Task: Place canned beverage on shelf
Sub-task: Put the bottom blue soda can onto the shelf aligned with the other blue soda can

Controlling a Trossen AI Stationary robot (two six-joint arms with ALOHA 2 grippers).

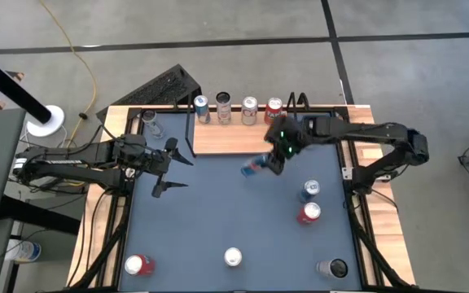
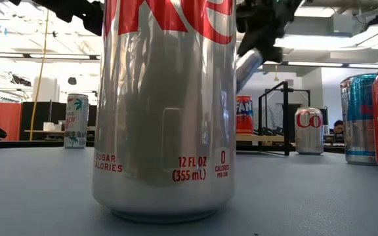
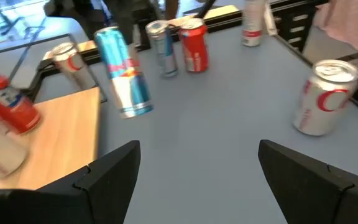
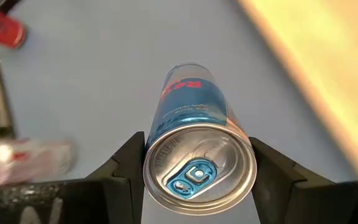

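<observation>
The right tool (image 4: 194, 171) grips a slim blue-and-silver can (image 4: 194, 155) between its two fingers, clamped near the top rim (the pull tab faces the wrist camera). The can hangs tilted above the grey-blue counter (image 1: 234, 220), just short of the shelf (image 1: 234, 137), a light-wood board where four cans stand along the far rail. The left tool (image 1: 172, 167) hovers near the counter's left side, fingers spread wide and holding nothing.
</observation>
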